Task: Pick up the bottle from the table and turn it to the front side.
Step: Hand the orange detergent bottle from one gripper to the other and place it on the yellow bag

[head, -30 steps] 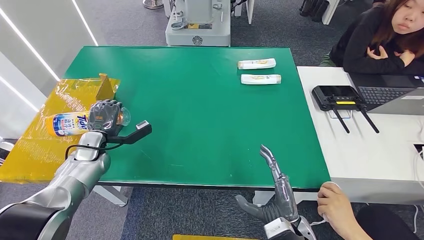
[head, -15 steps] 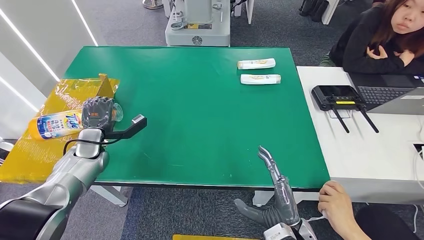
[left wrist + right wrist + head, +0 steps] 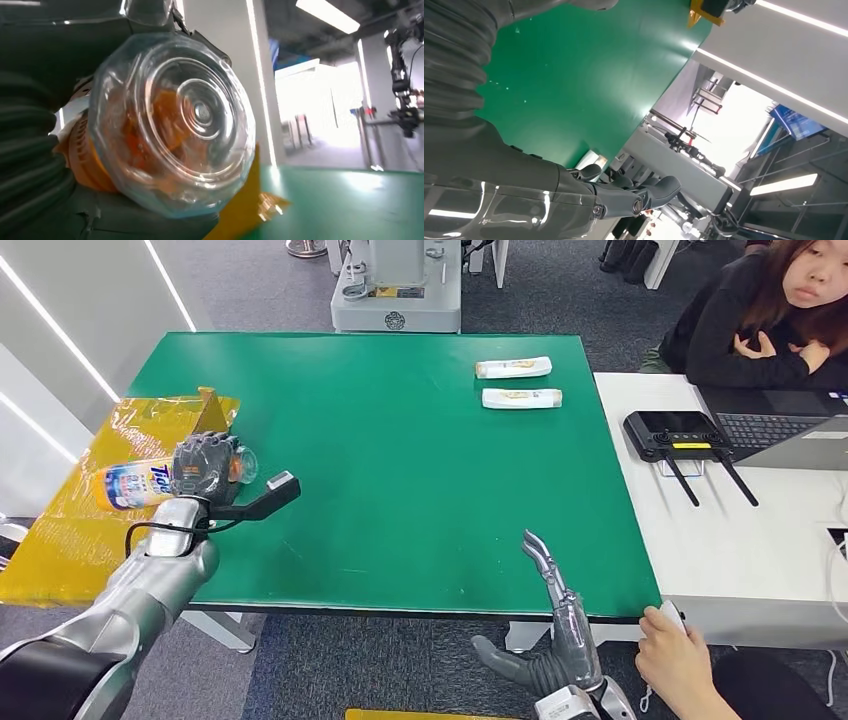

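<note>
Over the table's (image 3: 400, 440) left edge, left hand (image 3: 205, 468) gripping the bottle (image 3: 135, 483) sideways, right hand (image 3: 548, 640) empty, fingers spread, near front edge

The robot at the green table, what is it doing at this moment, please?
The robot's left hand grips a detergent bottle and holds it sideways over the yellow bag at the left edge of the green table. The bottle's clear cap end faces the left wrist camera. The right hand is held up empty at the table's near edge, fingers apart. Two small tubes lie at the far right of the table. A person sits at the white desk beside it.
</note>
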Robot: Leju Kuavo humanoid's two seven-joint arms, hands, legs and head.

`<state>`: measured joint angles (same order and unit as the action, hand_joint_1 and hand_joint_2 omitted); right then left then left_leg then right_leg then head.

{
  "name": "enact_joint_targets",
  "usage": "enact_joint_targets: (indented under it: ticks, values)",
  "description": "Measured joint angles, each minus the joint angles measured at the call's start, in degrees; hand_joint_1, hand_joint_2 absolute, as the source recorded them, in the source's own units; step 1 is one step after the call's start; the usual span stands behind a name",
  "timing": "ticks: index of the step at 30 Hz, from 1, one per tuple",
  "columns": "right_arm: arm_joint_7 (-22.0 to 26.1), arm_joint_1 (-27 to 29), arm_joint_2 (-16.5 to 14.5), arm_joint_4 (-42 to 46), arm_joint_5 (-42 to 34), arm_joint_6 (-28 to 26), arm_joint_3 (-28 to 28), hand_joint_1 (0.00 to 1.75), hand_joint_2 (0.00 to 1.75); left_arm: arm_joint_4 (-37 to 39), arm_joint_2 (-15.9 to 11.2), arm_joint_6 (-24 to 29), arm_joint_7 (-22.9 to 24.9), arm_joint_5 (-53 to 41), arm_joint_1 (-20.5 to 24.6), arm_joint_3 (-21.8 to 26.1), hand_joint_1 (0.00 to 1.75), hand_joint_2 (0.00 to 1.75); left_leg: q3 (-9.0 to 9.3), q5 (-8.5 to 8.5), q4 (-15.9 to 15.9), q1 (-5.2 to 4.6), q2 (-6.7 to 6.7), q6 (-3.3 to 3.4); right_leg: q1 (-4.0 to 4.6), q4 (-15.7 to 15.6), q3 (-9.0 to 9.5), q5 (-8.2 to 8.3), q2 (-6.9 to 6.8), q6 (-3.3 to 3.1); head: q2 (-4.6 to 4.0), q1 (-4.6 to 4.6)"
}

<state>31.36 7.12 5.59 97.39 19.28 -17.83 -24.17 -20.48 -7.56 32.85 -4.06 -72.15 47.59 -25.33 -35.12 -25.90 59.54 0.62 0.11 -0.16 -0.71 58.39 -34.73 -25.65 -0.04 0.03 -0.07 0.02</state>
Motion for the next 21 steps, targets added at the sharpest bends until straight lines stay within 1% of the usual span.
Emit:
enact_joint_targets:
  ticks: [2, 4, 6, 8, 10, 14, 21]
  values:
    - [-0.08, -0.02, 0.21, -0.02, -0.26, -0.29, -0.01, 0.00, 1.75, -0.23, 0.48, -2.92, -4.45, 5.55, -0.16, 3.05, 1.75, 1.75, 0.00, 0.00, 0.00, 0.00, 0.03, 0.00, 0.00, 0.00, 0.00, 0.00, 0.01, 0.00, 0.00, 0.00]
    - [-0.17, -0.09, 0.47, -0.11, -0.72, -0.37, -0.02, 0.00, 1.75, -0.44, 0.79, -6.31, -7.45, 10.07, -0.17, 6.29, 1.75, 1.75, 0.01, 0.00, 0.00, 0.00, 0.05, 0.00, 0.00, 0.01, 0.01, 0.00, 0.03, 0.00, 0.00, -0.01]
    - [-0.15, -0.32, 0.82, -0.32, -1.45, -0.36, -0.07, 0.00, 1.75, -0.54, 0.88, -10.91, -10.25, 14.60, 0.05, 9.74, 1.75, 1.75, 0.02, 0.00, 0.00, 0.00, 0.05, 0.00, 0.00, 0.01, 0.02, 0.00, 0.03, 0.00, 0.00, -0.01]
    - [0.04, -0.64, 1.27, -0.62, -2.26, -0.37, -0.10, 0.00, 1.75, -0.55, 0.78, -14.70, -12.20, 17.50, 0.54, 12.81, 1.75, 1.75, 0.04, 0.00, -0.01, 0.00, 0.05, 0.00, 0.00, 0.02, 0.03, 0.00, 0.03, 0.00, 0.00, -0.01]
    - [0.43, -0.83, 1.75, -0.90, -2.97, -0.41, -0.12, 0.00, 1.75, -0.55, 0.54, -16.74, -13.04, 18.56, 1.22, 15.13, 1.75, 1.75, 0.07, 0.00, -0.02, 0.00, 0.04, 0.00, 0.00, 0.03, 0.06, 0.00, 0.02, -0.01, 0.00, -0.01]
    - [0.95, -0.90, 2.62, -1.27, -3.74, -0.58, -0.17, 0.00, 1.75, -0.55, 0.05, -17.56, -13.27, 18.65, 1.89, 17.75, 1.75, 1.75, 0.15, 0.00, -0.06, 0.00, 0.07, -0.01, 0.00, 0.04, 0.09, 0.00, 0.06, -0.01, 0.00, 0.00]
    - [1.81, -1.12, 4.27, -2.00, -5.52, -1.64, -0.70, 0.00, 1.75, -0.30, -0.53, -13.45, -11.21, 11.53, 1.76, 18.26, 1.75, 1.75, 0.17, 0.01, -0.08, 0.00, 0.07, -0.03, 0.00, 0.05, 0.10, 0.00, 0.07, -0.01, 0.00, -0.01]
